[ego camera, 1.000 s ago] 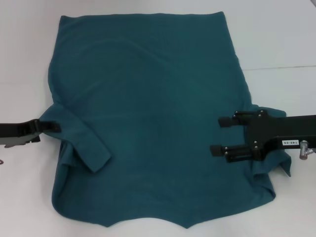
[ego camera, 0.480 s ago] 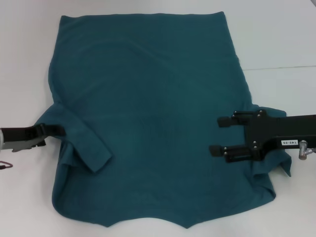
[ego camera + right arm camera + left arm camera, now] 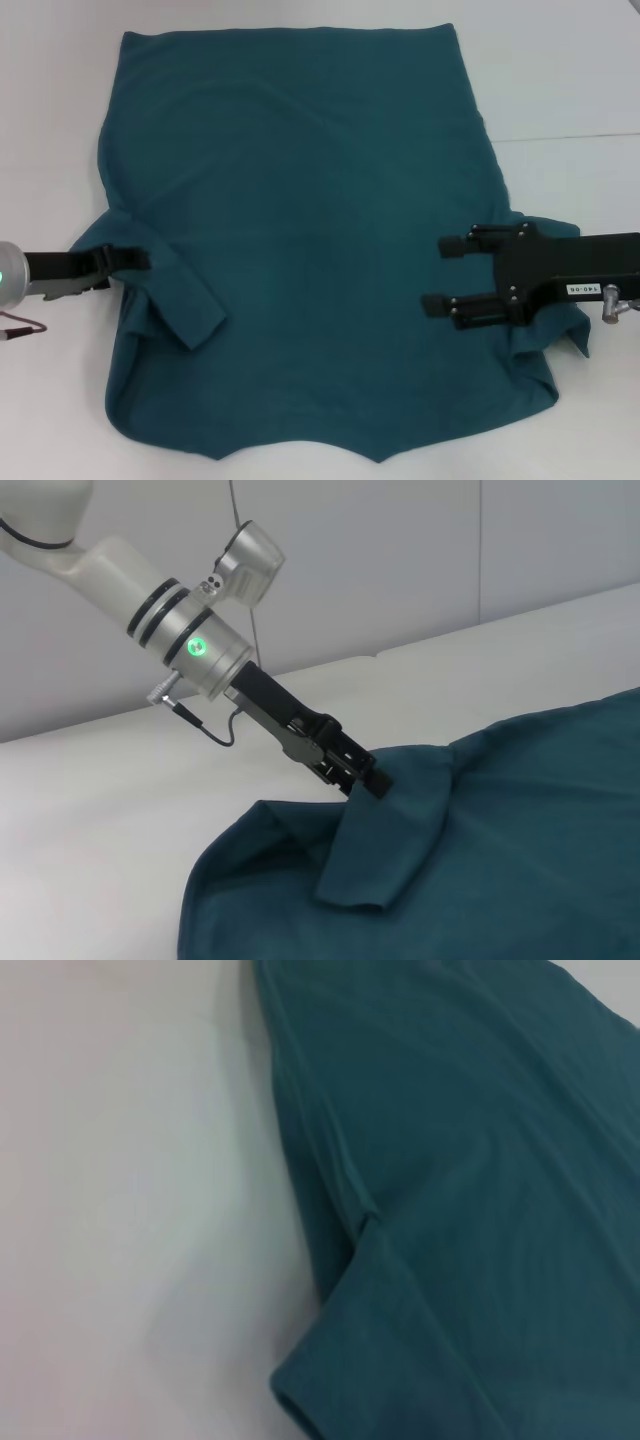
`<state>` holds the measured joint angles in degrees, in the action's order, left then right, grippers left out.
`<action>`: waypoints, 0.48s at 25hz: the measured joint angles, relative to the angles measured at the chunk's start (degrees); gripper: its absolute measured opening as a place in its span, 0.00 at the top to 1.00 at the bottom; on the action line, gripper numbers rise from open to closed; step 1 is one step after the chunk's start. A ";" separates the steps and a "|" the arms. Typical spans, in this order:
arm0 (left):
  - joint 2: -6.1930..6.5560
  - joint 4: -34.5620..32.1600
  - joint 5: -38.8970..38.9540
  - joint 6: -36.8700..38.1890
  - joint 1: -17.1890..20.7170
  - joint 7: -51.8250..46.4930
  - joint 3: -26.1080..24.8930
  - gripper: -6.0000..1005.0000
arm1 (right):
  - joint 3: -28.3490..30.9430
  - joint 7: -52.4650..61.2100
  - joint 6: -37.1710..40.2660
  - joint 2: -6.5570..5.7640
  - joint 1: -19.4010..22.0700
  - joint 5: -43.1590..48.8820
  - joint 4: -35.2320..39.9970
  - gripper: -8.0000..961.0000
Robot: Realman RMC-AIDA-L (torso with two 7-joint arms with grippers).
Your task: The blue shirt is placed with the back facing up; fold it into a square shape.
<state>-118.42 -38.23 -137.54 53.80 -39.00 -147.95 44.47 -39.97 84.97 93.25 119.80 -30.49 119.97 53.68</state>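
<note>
The blue shirt (image 3: 310, 230) lies spread on the white table, plain side up, filling most of the head view. Its left sleeve (image 3: 185, 300) is folded inward over the body. My left gripper (image 3: 135, 260) reaches in from the left edge and is open at the shirt's fabric at the top of that sleeve; the right wrist view shows that left gripper (image 3: 372, 778) at the raised cloth (image 3: 400, 820). My right gripper (image 3: 437, 274) hovers open over the shirt's right side, nothing between its fingers. The left wrist view shows only shirt (image 3: 480, 1160) and table.
The white table (image 3: 560, 70) runs bare around the shirt, with a seam line at the right (image 3: 570, 135). The right sleeve (image 3: 560, 340) bunches under the right arm. A thin cable (image 3: 20, 328) hangs by the left arm.
My left gripper has moved rightward, further in over the sleeve's upper edge. The right gripper has barely shifted.
</note>
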 joint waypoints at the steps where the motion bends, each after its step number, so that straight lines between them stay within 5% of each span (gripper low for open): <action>1: -0.11 0.00 0.00 -0.26 -0.05 0.10 -0.02 0.28 | 0.01 -0.02 0.00 0.00 -0.05 0.00 -0.09 0.08; 12: -0.86 -0.82 2.20 -2.74 0.44 3.44 -0.80 0.32 | 0.08 -0.07 0.00 -0.01 0.16 0.00 -0.29 0.08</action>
<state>-119.28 -39.05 -135.34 51.06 -38.56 -144.51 43.67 -39.90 84.90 93.25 119.79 -30.33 119.97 53.39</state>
